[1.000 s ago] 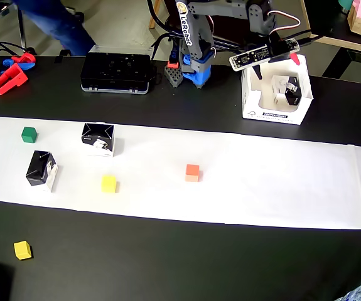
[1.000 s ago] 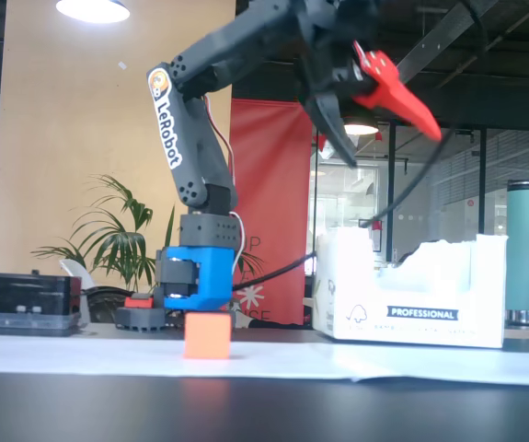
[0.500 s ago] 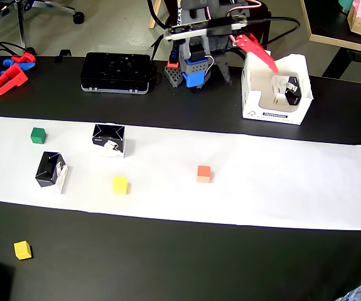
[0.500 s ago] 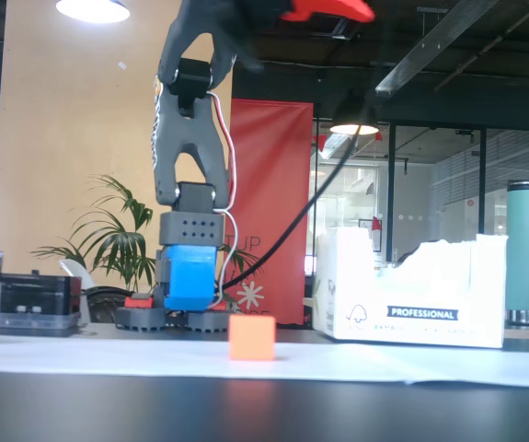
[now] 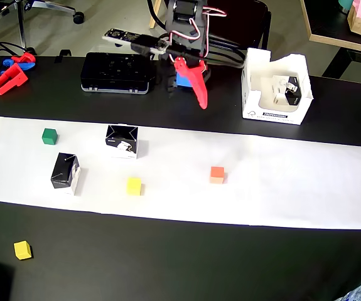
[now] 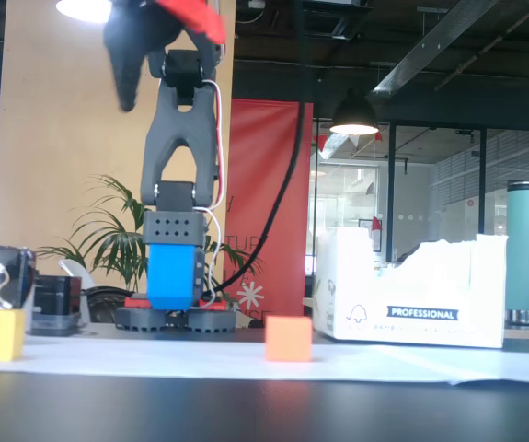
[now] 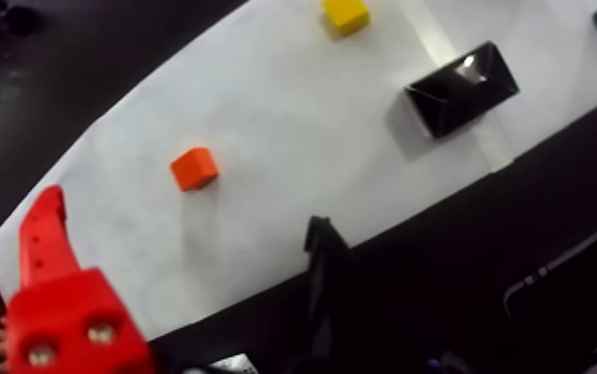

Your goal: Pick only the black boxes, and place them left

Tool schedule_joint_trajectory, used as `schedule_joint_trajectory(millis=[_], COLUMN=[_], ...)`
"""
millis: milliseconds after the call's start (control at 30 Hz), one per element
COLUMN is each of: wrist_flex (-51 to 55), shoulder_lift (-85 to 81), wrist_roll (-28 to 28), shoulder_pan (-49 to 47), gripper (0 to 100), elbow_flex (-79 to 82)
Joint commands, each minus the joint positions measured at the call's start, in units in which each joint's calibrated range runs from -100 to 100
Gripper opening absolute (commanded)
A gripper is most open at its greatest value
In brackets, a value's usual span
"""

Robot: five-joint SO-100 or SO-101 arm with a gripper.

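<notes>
Two black boxes stand on the white paper strip (image 5: 280,188) in the overhead view, one (image 5: 122,140) left of centre and one (image 5: 65,170) further left. A third black box (image 5: 290,91) lies inside the white carton (image 5: 255,106) at the back right. My gripper (image 5: 189,91) hangs high over the black table near the arm's base, well apart from all boxes. In the wrist view the gripper (image 7: 183,214) is open and empty, red finger (image 7: 49,249) left, black finger (image 7: 327,249) right, with one black box (image 7: 462,88) far below.
Small cubes sit on the paper: green (image 5: 49,135), yellow (image 5: 134,185), orange (image 5: 216,174). Another yellow cube (image 5: 22,249) lies on the black table in front. A flat black case (image 5: 116,72) is behind the paper, red and blue parts (image 5: 10,72) at the back left.
The arm swung from the white carton at the right across to the left, past its base. The boxes and cubes on the paper all shifted right.
</notes>
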Motion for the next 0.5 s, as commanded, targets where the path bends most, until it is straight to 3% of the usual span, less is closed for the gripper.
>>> schedule_joint_trajectory(millis=[0, 467], wrist_flex=[0.2, 0.2], shoulder_lift=[2.1, 12.6], wrist_roll=[-0.8, -6.0], shoulder_pan=[7.1, 23.0], gripper=[57, 56], elbow_flex=[-3.5, -3.2])
